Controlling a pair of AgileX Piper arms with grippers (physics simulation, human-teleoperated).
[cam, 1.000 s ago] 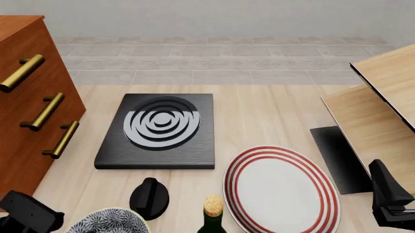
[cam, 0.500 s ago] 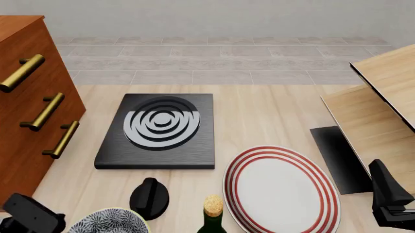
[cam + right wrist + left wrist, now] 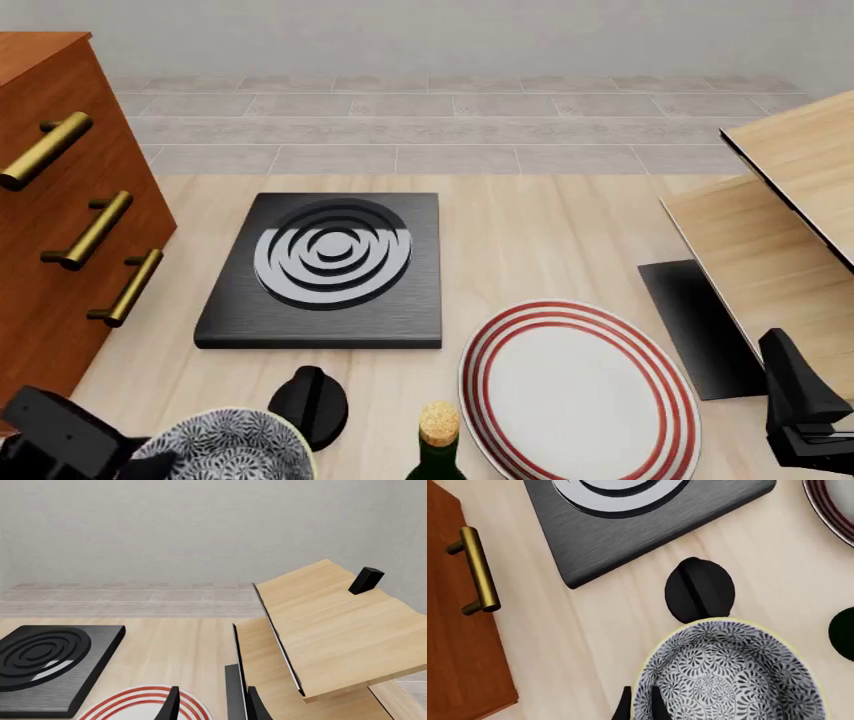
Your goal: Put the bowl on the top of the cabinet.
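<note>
The bowl (image 3: 224,446), white with a dense dark floral pattern, hangs at the near left edge of the front view, just in front of the cabinet (image 3: 54,210). My left gripper (image 3: 127,458) is shut on the bowl's left rim. In the left wrist view its fingers (image 3: 657,705) straddle the rim of the bowl (image 3: 727,680), with the cabinet's (image 3: 454,645) lowest brass handle beside it. The cabinet's left side is cut off by the frame. My right gripper (image 3: 801,400) stands open at the near right, holding nothing, and in its wrist view the right gripper (image 3: 212,707) shows spread fingers.
A black slab with grey rings (image 3: 327,265) lies mid-table. A black knob (image 3: 310,400) and a corked bottle (image 3: 438,440) stand right of the bowl. A red-ringed plate (image 3: 574,390) lies near right. Light-wood boards (image 3: 787,230) and a black mat (image 3: 694,325) fill the right side.
The bowl has risen a little and shifted slightly right with the left gripper shut on its rim. The right arm has not moved.
</note>
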